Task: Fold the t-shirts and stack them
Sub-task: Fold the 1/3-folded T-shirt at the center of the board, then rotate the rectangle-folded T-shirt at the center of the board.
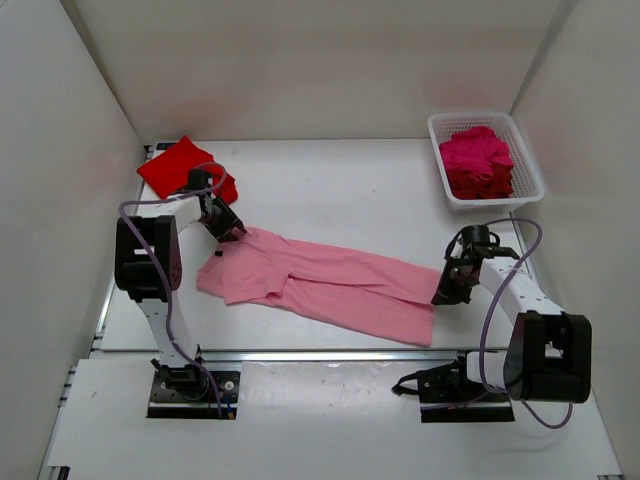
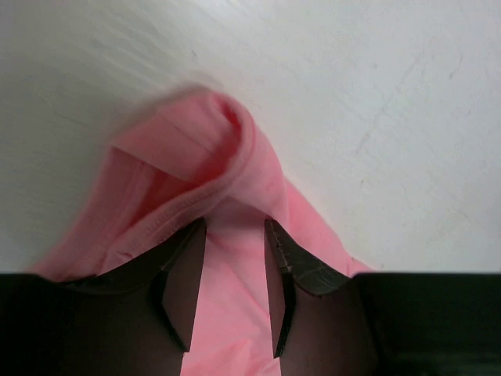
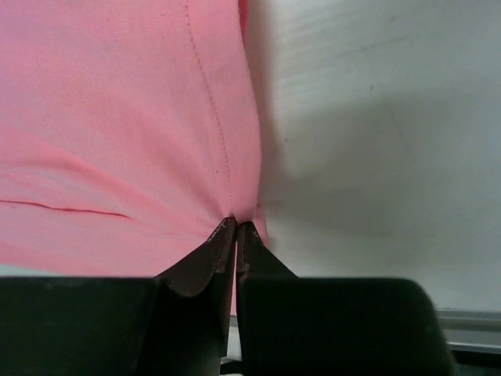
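The light pink t-shirt (image 1: pixel 330 285) lies stretched out across the middle of the table. My left gripper (image 1: pixel 228 231) is at its far left end; in the left wrist view the gripper (image 2: pixel 235 227) has its jaws apart, with pink cloth (image 2: pixel 196 157) lying between and ahead of them. My right gripper (image 1: pixel 446 291) is at the shirt's right end; in the right wrist view it (image 3: pixel 236 224) is shut on the hem of the pink cloth (image 3: pixel 117 117). The bright red t-shirt (image 1: pixel 183 165) lies folded at the back left. The magenta t-shirt (image 1: pixel 478 150) and the dark red t-shirt (image 1: pixel 482 184) are bunched in the basket.
The white lattice basket (image 1: pixel 531 170) stands at the back right by the right wall. White walls close in the table on the left, back and right. The table's front edge (image 1: pixel 330 352) runs just beyond the arm bases.
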Motion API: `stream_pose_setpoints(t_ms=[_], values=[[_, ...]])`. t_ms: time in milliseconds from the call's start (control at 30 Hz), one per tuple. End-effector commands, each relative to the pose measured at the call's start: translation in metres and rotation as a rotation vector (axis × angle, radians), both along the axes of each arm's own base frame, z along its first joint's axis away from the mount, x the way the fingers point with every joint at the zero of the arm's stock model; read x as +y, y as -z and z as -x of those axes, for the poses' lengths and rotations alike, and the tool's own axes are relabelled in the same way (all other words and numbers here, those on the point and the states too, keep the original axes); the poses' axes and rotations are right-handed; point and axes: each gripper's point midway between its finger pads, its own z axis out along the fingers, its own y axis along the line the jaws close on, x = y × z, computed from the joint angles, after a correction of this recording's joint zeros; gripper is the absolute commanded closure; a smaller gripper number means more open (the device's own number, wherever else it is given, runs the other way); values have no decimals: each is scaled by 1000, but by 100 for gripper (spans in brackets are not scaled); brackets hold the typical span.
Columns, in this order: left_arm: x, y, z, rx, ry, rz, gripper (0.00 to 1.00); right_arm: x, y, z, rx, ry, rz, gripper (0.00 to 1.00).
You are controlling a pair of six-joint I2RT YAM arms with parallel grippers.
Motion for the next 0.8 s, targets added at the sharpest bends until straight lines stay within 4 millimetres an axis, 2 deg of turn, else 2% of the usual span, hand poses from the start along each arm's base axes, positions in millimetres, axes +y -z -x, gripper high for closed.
stream_pose_setpoints(t_ms=[0, 100, 233, 267, 300, 333, 400, 433, 467, 500, 533, 567, 600, 633, 667, 700, 733, 767], values=[[24, -11, -16, -27, -67, -63, 53, 4, 0, 12, 40, -24, -2, 100], [25, -14, -21, -42, -78, -47, 52, 2, 0, 13, 45, -20, 6, 99], [6, -33, -26, -110, -1, -4, 47, -7, -18, -3, -3, -6, 14, 76], [9, -40, -27, -123, 9, -13, 45, -6, -26, -11, -25, -38, 26, 76], [7, -39, -23, -110, 21, -14, 44, 0, -28, -8, -4, -85, 37, 73], [-6, -48, -21, -128, 60, -18, 43, -2, -39, -17, -26, -82, 59, 71], [-12, -64, -21, -169, 77, -8, 43, 26, -63, -36, -91, -197, 50, 71], [-15, -76, -19, -194, 84, -5, 43, 37, -69, -42, -119, -243, 29, 70], [-16, -87, -20, -223, 84, 2, 44, 57, -78, -48, -146, -301, 2, 72], [-26, -97, -16, -237, 105, 10, 46, 76, -86, -58, -185, -361, -18, 74], [-28, -102, -16, -250, 115, 15, 52, 90, -92, -67, -230, -400, -42, 83], [-38, -109, -11, -266, 137, 27, 54, 112, -95, -71, -244, -459, -84, 95], [-50, -116, -5, -282, 173, 38, 59, 136, -98, -79, -271, -501, -145, 100], [-54, -119, -2, -289, 183, 45, 67, 149, -109, -94, -343, -508, -179, 100], [-61, -119, 6, -285, 195, 55, 70, 174, -115, -105, -399, -565, -239, 100], [-65, -127, 11, -305, 196, 60, 81, 194, -117, -108, -405, -599, -272, 100], [-64, -121, 16, -291, 189, 52, 92, 215, -122, -121, -445, -630, -300, 99], [-60, -121, 23, -282, 166, 33, 100, 230, -112, -127, -439, -647, -321, 99]])
